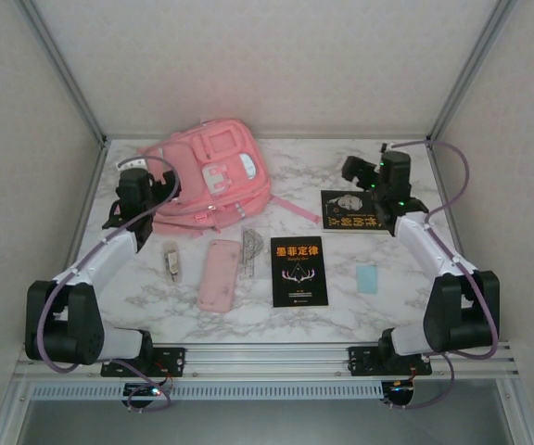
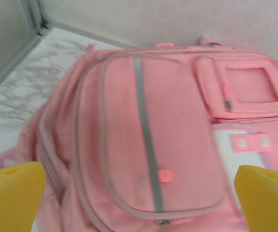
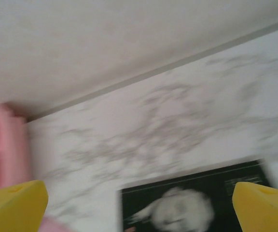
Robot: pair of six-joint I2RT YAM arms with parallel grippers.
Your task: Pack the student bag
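Backpack (image 1: 213, 174) lies flat on the table (image 1: 387, 311), front pockets up, toward the far left. It's the biggest thing here, with straps trailing off its near-right side.

Left gripper (image 1: 156, 193) is right at the backpack's left edge, claw spread wide and empty. In the wrist view the yellow fingers (image 2: 11, 193) frame the front pocket (image 2: 153, 140). It looks lined up to take fabric or a zip, probably to open or steady the bag before anything goes in. The pocket zip looks closed; can't tell about the main opening.

Right gripper (image 1: 355, 171) hangs well right of the backpack, over the far end of a black book with a white figure (image 1: 355, 211). Its claw is also spread and holds nothing. The wrist view has that cover low between the fingers, so it's likely the first pick.

The loose items sit on the near side of the backpack, flat and mostly apart, presumably so each can be picked up singly:
- pencil case (image 1: 219, 275) just below the backpack
- ruler (image 1: 251, 250) touching or just beside the pencil case's right edge
- second black book with orange title (image 1: 298, 271) further right
- pale blue card (image 1: 367, 278) beyond that
- small object (image 1: 171, 261) below the backpack's left corner, too small to name

Nothing looks packed yet.

Risks: the soft bag may slump shut, and thin books lying flat on the table are hard to get under.
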